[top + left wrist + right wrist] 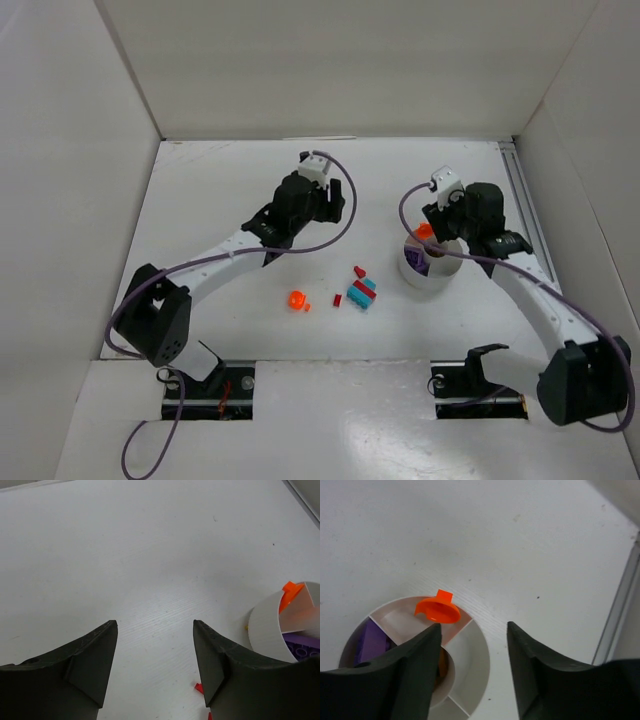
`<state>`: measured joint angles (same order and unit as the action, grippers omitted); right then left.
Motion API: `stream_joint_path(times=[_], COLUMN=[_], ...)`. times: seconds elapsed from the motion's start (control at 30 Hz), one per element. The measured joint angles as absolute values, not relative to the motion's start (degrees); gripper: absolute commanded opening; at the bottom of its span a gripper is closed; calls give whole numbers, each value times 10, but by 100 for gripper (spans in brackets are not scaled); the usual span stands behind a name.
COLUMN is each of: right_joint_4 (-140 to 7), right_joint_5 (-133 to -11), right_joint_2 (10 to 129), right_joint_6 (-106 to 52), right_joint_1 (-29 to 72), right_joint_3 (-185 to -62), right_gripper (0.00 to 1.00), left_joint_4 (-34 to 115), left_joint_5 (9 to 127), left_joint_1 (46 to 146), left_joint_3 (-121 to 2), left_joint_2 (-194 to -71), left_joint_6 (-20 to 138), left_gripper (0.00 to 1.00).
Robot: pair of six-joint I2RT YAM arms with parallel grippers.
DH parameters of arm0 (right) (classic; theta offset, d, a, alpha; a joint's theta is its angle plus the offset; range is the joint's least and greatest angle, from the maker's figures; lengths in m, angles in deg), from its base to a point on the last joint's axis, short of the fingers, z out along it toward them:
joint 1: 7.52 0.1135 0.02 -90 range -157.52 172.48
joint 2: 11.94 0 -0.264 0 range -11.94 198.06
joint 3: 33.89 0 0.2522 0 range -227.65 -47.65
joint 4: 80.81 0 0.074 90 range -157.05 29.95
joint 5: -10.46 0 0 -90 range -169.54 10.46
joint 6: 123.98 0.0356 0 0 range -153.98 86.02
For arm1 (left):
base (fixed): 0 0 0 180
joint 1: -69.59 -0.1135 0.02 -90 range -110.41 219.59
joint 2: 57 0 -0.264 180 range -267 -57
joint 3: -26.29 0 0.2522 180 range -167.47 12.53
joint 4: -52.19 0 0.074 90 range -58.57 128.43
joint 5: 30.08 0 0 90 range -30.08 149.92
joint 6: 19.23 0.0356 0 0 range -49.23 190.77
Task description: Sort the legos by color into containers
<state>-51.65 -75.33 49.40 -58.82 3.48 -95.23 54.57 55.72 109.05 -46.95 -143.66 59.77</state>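
Observation:
The white divided bowl [420,280] stands right of centre. An orange lego [425,231] rests in one wedge at its far rim; it also shows in the right wrist view [438,611]. A purple lego [370,642] lies in another wedge. My right gripper [474,626] is open and empty, hovering just above the bowl [470,655]. My left gripper [154,625] is open and empty above bare table, left of the bowl [265,630]. Loose on the table are an orange round lego [296,299], a teal-and-red cluster [363,290] and a red lego [358,271].
White walls close in the table on the left, back and right. A metal rail [522,190] runs along the right edge. A small red piece [199,687] lies beside my left gripper's right finger. Something orange-brown sits in the bowl's centre cup [441,665].

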Motion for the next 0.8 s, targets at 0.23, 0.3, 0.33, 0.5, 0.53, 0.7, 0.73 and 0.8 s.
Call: stream_joint_path(times=[0.23,0.3,0.33,0.5,0.53,0.7,0.73,0.8], right_joint_4=[-522,-523,-524,-535,-536,-536,-535,-535], right_joint_5=[-722,-712,-709,-699,-699,-701,-702,-705], right_joint_2=[634,651,655,665,666,681,685,691], right_joint_6=[-598,-593,-589,-566,-564,-556,-553,-550], right_joint_1=[38,38,39,41,42,42,42,42], right_joint_3=[-1026,-1043,-1051,-1070,-1071,-1071,-1071,-1069], right_gripper=[57,56,54,50,50,49,49,49], left_joint_4=[507,488,480,460,458,458,458,457], left_joint_5=[555,564,566,581,587,603,604,605], left_joint_1=[1034,1019,1012,1000,999,979,975,971], left_joint_3=[-472,-474,-474,-476,-476,-480,-480,-480], left_joint_2=[-1404,-1404,-1404,-1404,-1404,-1405,-1405,-1405], left_joint_6=[580,576,575,573,573,569,569,568], left_gripper=[60,60,60,59,59,59,59,59])
